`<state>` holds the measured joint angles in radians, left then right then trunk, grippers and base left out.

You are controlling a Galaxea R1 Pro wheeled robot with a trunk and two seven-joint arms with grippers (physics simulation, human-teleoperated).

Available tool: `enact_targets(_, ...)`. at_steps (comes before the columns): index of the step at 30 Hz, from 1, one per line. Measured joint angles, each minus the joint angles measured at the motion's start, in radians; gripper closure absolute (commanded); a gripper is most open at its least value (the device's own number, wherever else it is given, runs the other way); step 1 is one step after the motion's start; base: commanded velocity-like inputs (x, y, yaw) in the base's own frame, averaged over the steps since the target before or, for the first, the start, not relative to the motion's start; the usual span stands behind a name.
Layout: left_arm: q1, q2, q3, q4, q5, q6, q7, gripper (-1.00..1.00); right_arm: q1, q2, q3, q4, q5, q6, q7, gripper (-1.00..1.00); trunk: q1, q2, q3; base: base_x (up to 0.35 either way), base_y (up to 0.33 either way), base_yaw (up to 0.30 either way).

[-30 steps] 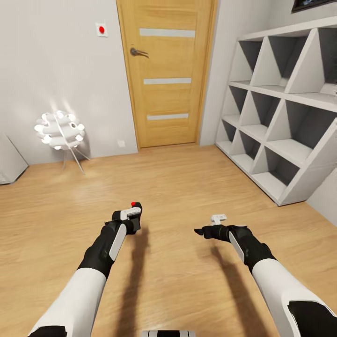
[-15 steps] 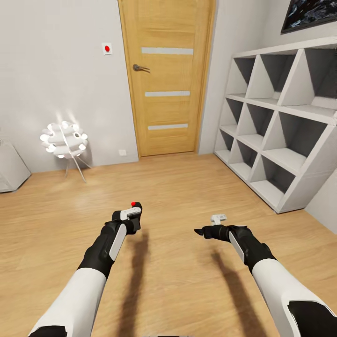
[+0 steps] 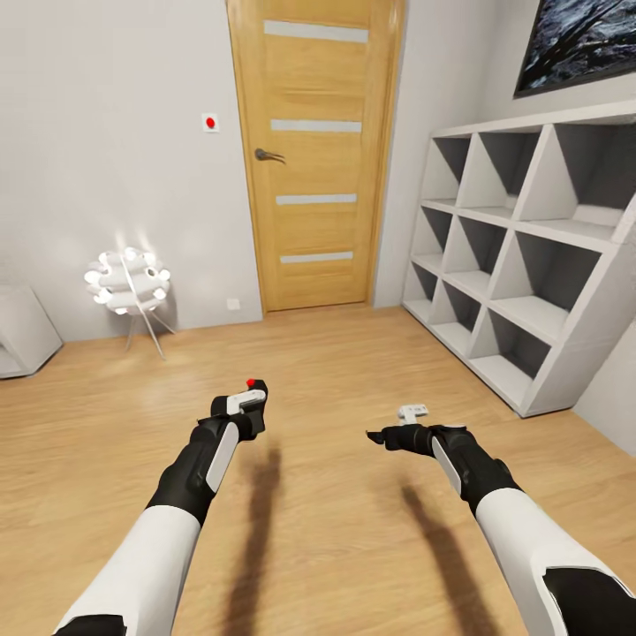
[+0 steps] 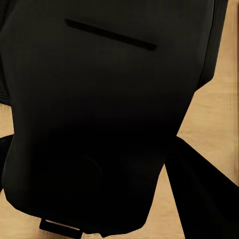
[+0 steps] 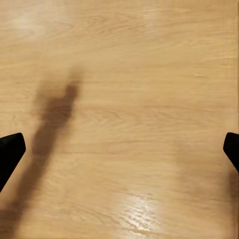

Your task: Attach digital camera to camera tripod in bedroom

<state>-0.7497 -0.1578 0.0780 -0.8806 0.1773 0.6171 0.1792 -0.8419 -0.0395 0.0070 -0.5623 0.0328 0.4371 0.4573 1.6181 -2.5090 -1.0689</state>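
Wood flooring [image 3: 353, 548] stretches ahead of us to a closed wooden door [image 3: 314, 150] in the grey wall. Our left gripper [image 3: 246, 408] is clamped around the digital camera [image 3: 253, 402], whose red dot faces up; in the left wrist view the camera's black body [image 4: 99, 124] sits right against the lens. Our right gripper [image 3: 389, 435] hangs over bare floor with its jaws spread wide and nothing between them, the fingertips [image 5: 10, 154] sitting at opposite edges of the right wrist view. White cube shelves [image 3: 521, 265] stand along the right wall under a dark picture [image 3: 579, 40], and a glowing white lamp [image 3: 128, 283] stands left of the door.
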Motion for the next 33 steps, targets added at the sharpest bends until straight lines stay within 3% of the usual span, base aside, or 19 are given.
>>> enact_targets(18, 0.000, 0.005, 0.003, 0.026, 0.003, 0.001, -0.002, 1.00, 0.000, 0.000, 0.000, 0.007, -0.005, 0.000, -0.004, -1.00, -0.008, 0.004, 0.070, 0.000, 0.000, 0.000)
enact_targets(21, 0.000, 0.007, 0.004, 0.055, 0.035, 0.001, -0.002, 1.00, 0.000, 0.001, 0.000, 0.007, -0.004, 0.000, -0.005, -1.00, -0.009, 0.005, 0.081, 0.000, 0.000, 0.000)
enact_targets(22, 0.000, 0.012, 0.004, 0.067, 0.070, 0.001, -0.001, 1.00, 0.000, 0.001, 0.000, 0.008, -0.004, 0.000, -0.006, -1.00, -0.010, 0.005, 0.085, 0.000, 0.000, 0.000)
enact_targets(23, 0.000, 0.016, 0.004, 0.070, 0.081, 0.001, -0.001, 1.00, 0.000, 0.001, 0.000, 0.008, -0.004, -0.001, -0.006, -1.00, -0.010, 0.005, 0.089, 0.000, 0.000, 0.000)
enact_targets(33, 0.000, 0.047, 0.005, 0.101, 0.100, -0.001, 0.001, 1.00, 0.000, -0.001, -0.002, 0.018, -0.006, -0.014, -0.009, -1.00, -0.015, 0.008, 0.128, 0.000, 0.000, 0.000)
